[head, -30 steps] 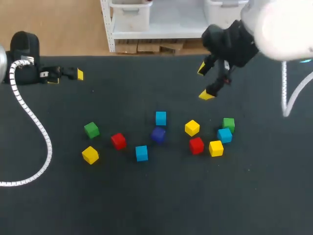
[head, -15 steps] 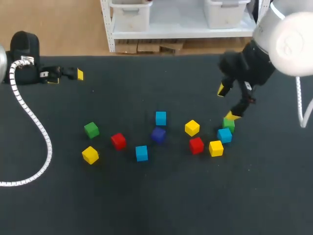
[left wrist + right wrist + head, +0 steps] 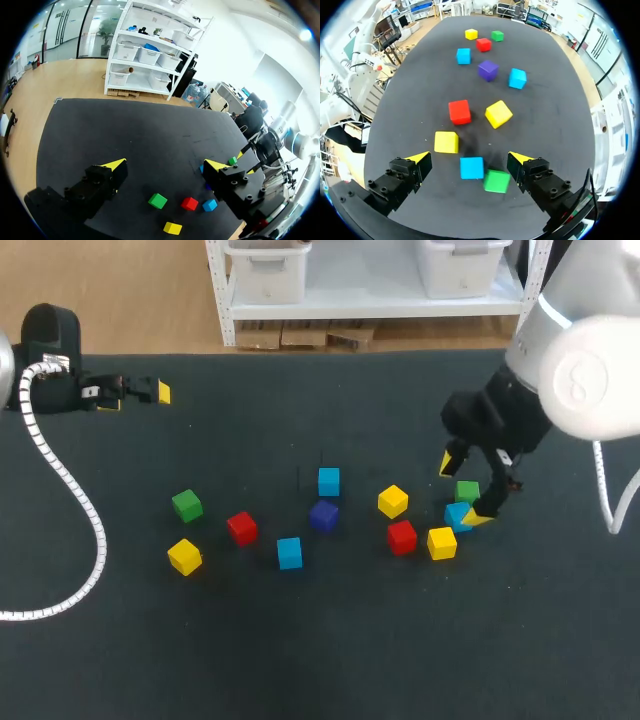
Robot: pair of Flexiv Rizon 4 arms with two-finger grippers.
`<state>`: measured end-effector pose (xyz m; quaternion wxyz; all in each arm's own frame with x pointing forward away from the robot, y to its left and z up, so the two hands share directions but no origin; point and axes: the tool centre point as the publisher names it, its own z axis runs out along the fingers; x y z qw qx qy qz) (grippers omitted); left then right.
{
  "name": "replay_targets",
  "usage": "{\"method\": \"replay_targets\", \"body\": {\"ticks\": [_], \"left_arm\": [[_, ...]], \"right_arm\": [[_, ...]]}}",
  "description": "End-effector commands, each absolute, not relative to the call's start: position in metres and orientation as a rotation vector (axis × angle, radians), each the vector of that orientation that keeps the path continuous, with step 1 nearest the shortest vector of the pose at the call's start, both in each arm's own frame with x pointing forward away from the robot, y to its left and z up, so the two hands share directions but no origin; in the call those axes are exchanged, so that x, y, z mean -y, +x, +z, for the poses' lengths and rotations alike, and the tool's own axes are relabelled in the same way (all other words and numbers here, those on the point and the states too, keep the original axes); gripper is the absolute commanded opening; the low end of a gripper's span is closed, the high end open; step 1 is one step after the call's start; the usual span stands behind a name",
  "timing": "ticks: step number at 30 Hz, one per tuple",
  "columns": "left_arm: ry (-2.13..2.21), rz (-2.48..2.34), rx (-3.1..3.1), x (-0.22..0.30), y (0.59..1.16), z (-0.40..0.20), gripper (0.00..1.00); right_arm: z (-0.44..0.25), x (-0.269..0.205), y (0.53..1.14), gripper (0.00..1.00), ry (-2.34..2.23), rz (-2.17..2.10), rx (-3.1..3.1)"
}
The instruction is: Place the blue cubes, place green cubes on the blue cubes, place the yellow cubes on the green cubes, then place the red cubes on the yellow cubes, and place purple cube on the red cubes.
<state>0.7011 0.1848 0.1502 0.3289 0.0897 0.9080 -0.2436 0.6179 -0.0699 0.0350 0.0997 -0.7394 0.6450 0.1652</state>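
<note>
1. The right hand point(image 3: 461, 490) hangs low over the right part of the black bench point(image 3: 300, 660), fingers apart and gripping nothing.
2. A blue cube point(image 3: 458, 516) and a green cube point(image 3: 467, 491) lie just beside each other between those open fingers.
3. Near the blue cube sit a yellow cube point(image 3: 441, 542) and a red cube point(image 3: 402, 536), with a second yellow cube point(image 3: 392, 501) behind them.
4. Mid-bench is the purple cube point(image 3: 323, 515), between a far blue cube point(image 3: 329, 481) and a near blue cube point(image 3: 290, 553).
5. Further left lie a left red cube point(image 3: 241, 528), a left green cube point(image 3: 186, 505) and a left yellow cube point(image 3: 184, 556).
6. The left hand point(image 3: 137, 398) rests at the bench's far left edge, fingers apart and empty, well apart from every cube.
7. Every cube lies singly on the bench, none stacked.
</note>
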Motion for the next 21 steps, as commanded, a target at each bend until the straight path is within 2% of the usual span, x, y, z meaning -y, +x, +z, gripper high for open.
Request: {"method": "replay_targets", "body": {"ticks": [1,21], "left_arm": [[0.234,-0.638,-2.376,-0.185,0.701,0.15,1.0],[0.234,-0.638,-2.376,-0.185,0.701,0.15,1.0]], "right_arm": [[0.023,0.066,0.613,1.0,-2.202,0.512,-1.903],[-0.007,0.089,0.6,1.0,-2.17,0.482,-2.069]]}}
